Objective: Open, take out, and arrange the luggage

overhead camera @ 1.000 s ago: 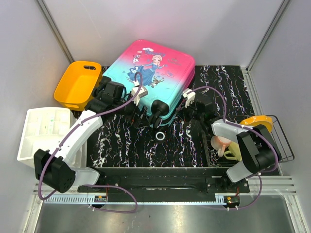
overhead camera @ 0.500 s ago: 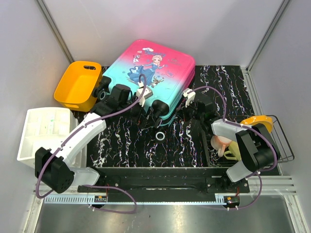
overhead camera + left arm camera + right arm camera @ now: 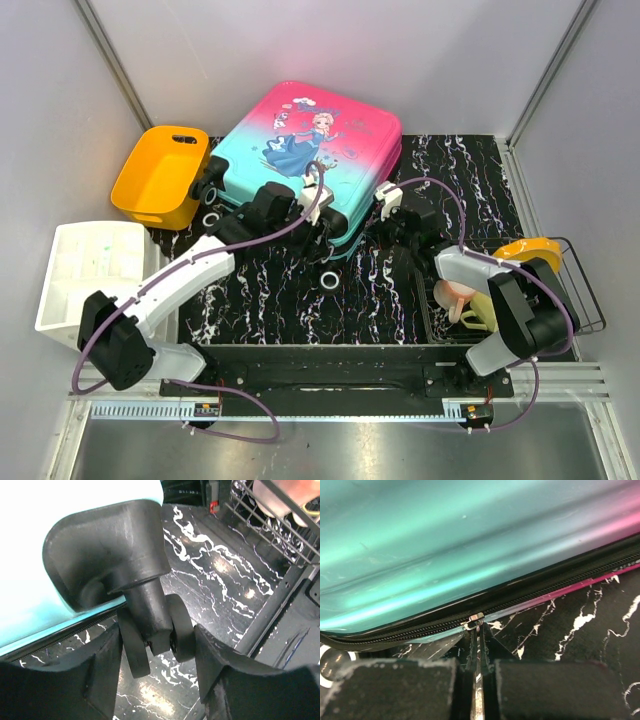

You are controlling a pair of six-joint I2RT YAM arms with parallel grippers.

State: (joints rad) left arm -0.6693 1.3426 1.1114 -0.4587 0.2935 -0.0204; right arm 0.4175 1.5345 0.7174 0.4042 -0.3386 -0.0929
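Observation:
The luggage [image 3: 310, 150] lies flat at the back of the table, a teal-to-pink hard shell with a princess print, zipped shut. My left gripper [image 3: 322, 238] is at its near corner. In the left wrist view the fingers [image 3: 102, 680] are closed on either side of a black twin wheel [image 3: 155, 640], gripping it. My right gripper [image 3: 381, 214] is at the suitcase's right-near edge. In the right wrist view it [image 3: 479, 680] is shut on the metal zipper pull [image 3: 478, 645], which hangs from the slider [image 3: 474, 621] on the black zipper.
An orange bin [image 3: 160, 175] stands left of the suitcase. A white tray [image 3: 90, 265] sits at the near left. A black wire rack [image 3: 575, 290] with a pink cup and yellow items is at the right. A small ring [image 3: 328, 281] near the wheel is the hub of another of the suitcase's wheels.
My left arm has swung right along the suitcase's near edge, from just left of the near corner wheel onto it. The right gripper has stayed at the zipper.

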